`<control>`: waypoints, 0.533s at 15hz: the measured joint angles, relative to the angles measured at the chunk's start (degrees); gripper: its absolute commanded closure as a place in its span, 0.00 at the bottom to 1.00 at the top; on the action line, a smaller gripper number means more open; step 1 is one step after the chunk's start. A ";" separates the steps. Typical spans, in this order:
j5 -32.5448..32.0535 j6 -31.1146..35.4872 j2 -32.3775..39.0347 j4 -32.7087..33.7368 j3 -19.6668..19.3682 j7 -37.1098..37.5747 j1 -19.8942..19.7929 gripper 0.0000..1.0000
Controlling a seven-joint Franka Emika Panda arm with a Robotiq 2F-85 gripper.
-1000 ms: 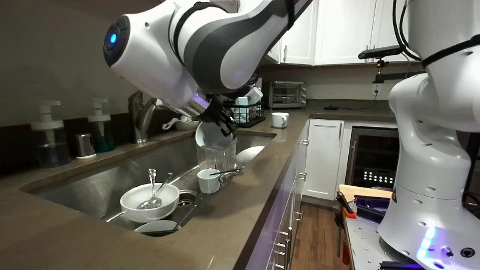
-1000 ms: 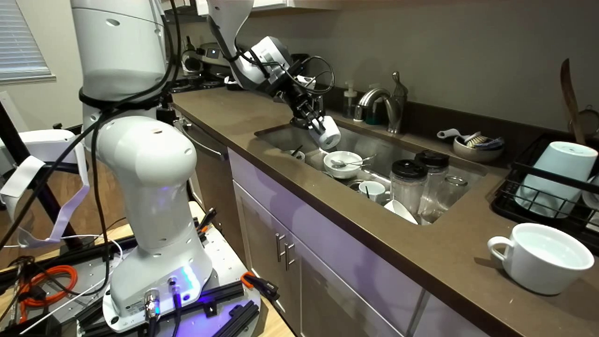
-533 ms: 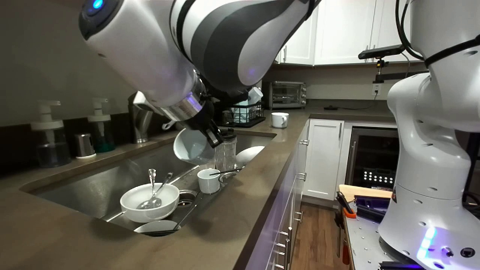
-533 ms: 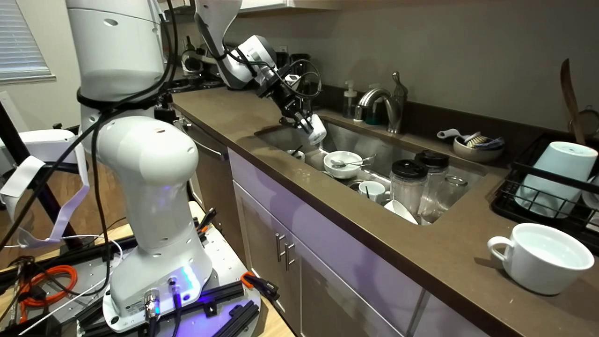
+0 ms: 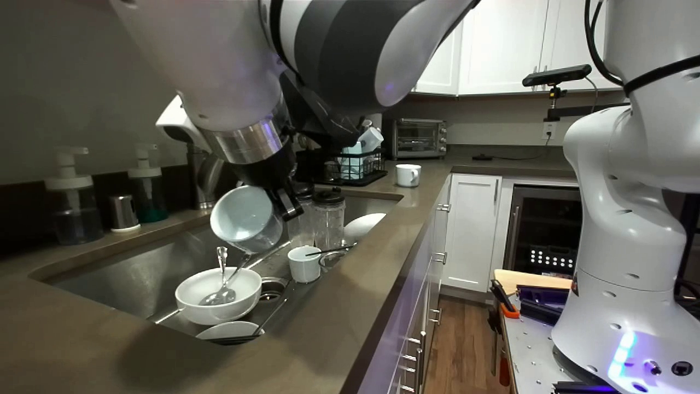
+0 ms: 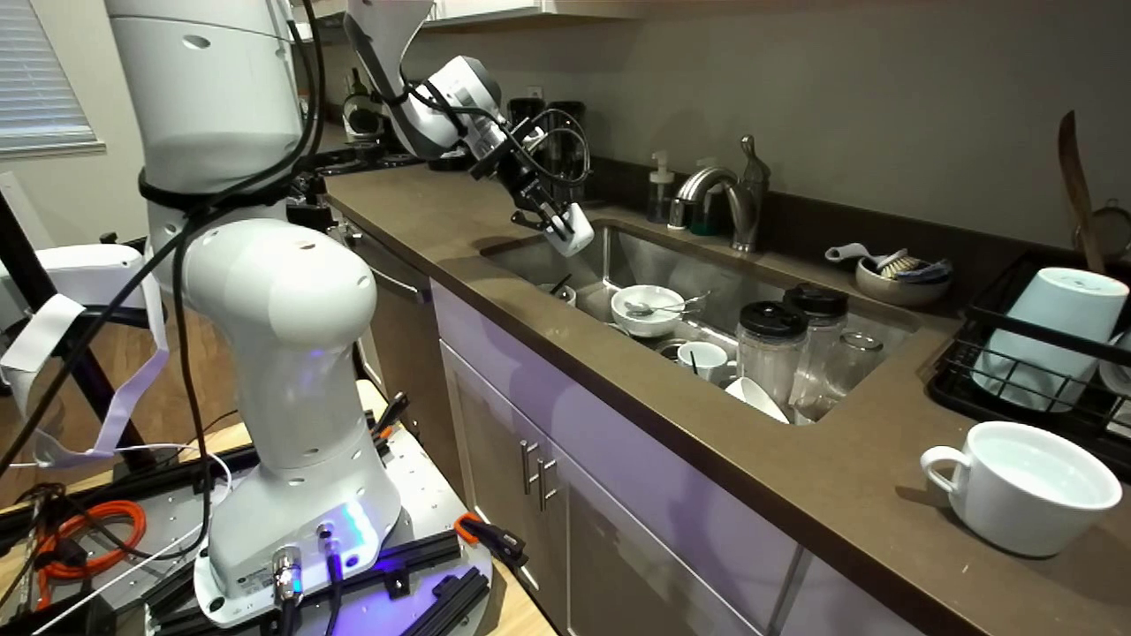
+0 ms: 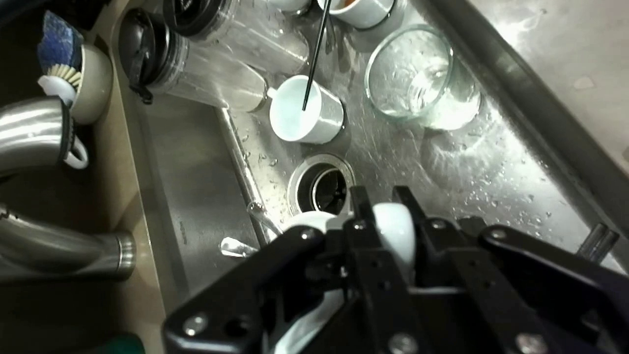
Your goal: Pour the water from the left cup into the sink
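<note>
My gripper (image 5: 290, 210) is shut on a white cup (image 5: 246, 217) and holds it in the air over the sink (image 5: 126, 282). The cup is tilted, with its mouth toward the camera in that exterior view. Whether water is in it I cannot tell. In an exterior view the cup (image 6: 574, 234) hangs from the gripper (image 6: 552, 225) above the far end of the sink (image 6: 632, 252). In the wrist view a white part that looks like the cup's handle (image 7: 395, 226) sits between the fingers (image 7: 382, 192). The rest of that cup is mostly hidden there by the gripper.
In the sink are a white bowl (image 5: 219, 298) with spoons, a small white cup (image 5: 304, 264), and jars (image 6: 771, 344) with black lids. A faucet (image 6: 720, 190) rises behind the sink. On the counter stand a white cup (image 6: 1020, 486) and a dish rack (image 6: 1025, 353).
My gripper has carried the cup along the sink, away from the jars and toward the bowl. The cup has turned, and more of its inside now shows in an exterior view.
</note>
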 measured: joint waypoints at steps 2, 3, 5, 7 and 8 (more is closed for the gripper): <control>1.51 3.49 -0.68 0.04 -0.32 -0.33 -0.11 0.96; 2.61 5.30 -0.99 0.08 -0.57 -0.90 -0.18 0.96; 5.75 8.48 -1.35 0.46 -1.01 -3.01 -0.64 0.96; 9.44 10.83 -1.37 1.24 -1.68 -5.91 -0.94 0.96; 11.23 11.73 -1.37 1.63 -1.98 -7.40 -1.06 0.96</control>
